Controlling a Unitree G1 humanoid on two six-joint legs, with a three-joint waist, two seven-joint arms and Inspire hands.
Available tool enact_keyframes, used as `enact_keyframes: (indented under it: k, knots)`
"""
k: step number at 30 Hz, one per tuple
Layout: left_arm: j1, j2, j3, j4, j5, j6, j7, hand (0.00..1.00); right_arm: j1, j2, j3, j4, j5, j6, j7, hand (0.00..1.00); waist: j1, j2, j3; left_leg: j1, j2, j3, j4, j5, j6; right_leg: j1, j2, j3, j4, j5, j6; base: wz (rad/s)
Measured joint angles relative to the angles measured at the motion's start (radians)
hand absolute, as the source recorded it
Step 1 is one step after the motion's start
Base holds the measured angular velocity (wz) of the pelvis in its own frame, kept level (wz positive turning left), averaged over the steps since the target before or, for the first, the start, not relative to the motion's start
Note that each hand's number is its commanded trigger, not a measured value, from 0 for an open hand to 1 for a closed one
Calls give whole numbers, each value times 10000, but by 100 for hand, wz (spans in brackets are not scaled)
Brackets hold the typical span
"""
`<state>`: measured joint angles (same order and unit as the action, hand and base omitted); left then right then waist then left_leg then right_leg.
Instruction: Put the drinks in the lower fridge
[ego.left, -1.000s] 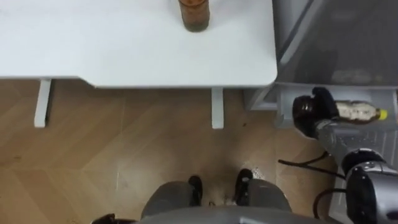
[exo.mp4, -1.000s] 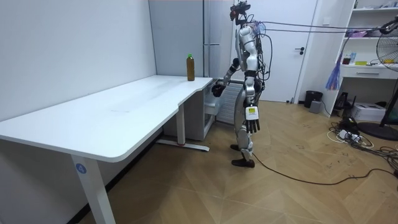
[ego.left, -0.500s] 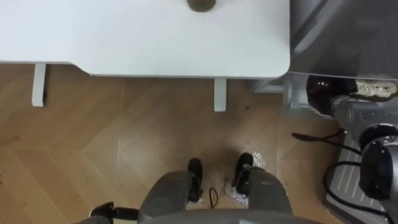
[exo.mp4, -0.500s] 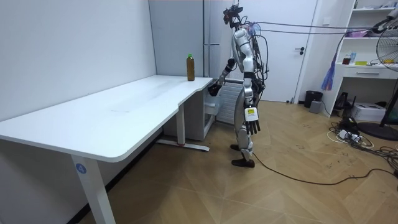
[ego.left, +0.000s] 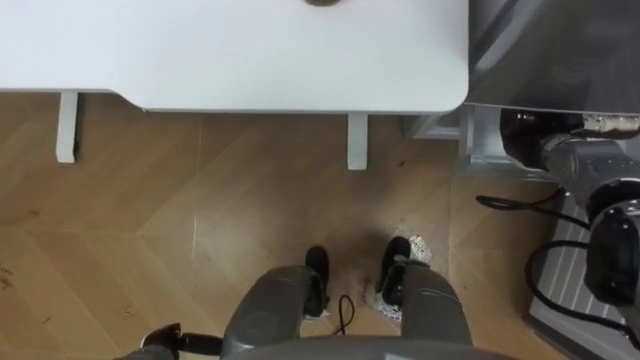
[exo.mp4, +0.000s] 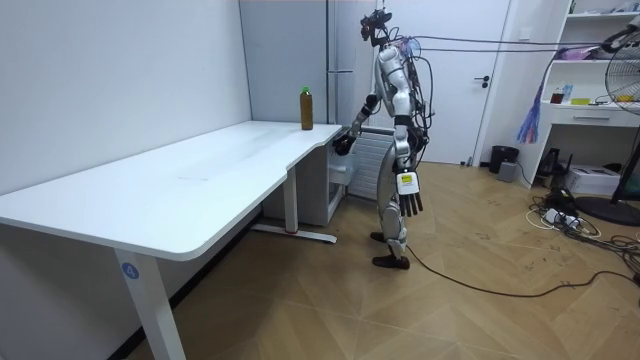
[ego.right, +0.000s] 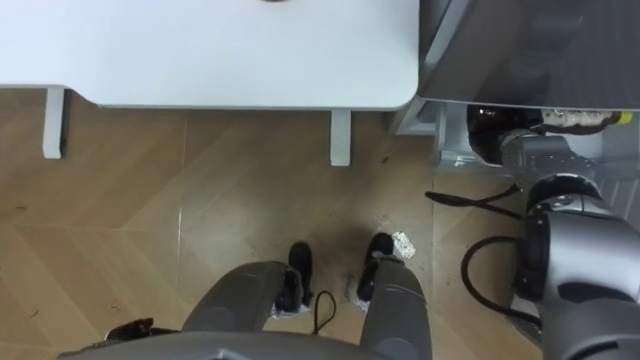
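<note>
The desk (ego.left: 250, 60) is white, the floor (ego.left: 150, 220) light-brown wood in a herringbone pattern, and the fridge (ego.left: 560, 50) grey. The desk bottle (exo.mp4: 306, 108) is amber with a green cap. The held bottle (ego.right: 582, 118), in the black right hand (ego.right: 492, 130), has a pale label.

The desk (ego.left: 250, 60) blocks twelve o'clock; the fridge (ego.left: 560, 50) walls off two o'clock; open floor (ego.left: 150, 220) lies toward nine.

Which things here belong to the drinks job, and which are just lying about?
Job: right hand shut on a bottle at the fridge; second bottle standing on the white desk.
Lying about: fan, bin, shelf, cables on the floor.
</note>
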<state>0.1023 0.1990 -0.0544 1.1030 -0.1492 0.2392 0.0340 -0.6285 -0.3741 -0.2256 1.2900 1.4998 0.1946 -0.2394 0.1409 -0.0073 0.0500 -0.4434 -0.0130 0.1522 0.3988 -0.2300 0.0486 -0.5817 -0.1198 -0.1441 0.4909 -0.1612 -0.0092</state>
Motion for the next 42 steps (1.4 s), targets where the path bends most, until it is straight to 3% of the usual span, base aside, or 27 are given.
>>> enact_keyframes:
  k: [5,33,37,42]
  knots:
    - [1,32,-9,-2,1,3,-83,0,-3,-47,19,2,-91,36,-36,0,31,-66,10,-28,-20,62,95,0,0,-53,11,52,17,-1,1,-2]
    - [1,126,96,-36,50,3,-172,0,79,-265,83,545,-565,68,418,0,21,-2,-47,224,5,-25,166,4,7,346,3,-178,-80,51,-1,2]
    - [-2,130,243,-42,57,0,-160,0,299,-274,69,808,-786,81,609,0,-42,14,-141,481,24,-203,156,3,6,777,21,-362,-291,61,7,12]
    - [1,132,532,168,29,-72,-123,0,865,-284,70,810,-1335,227,1122,0,-179,20,-181,1107,70,-177,-45,3,6,1546,88,-475,-698,125,81,3]
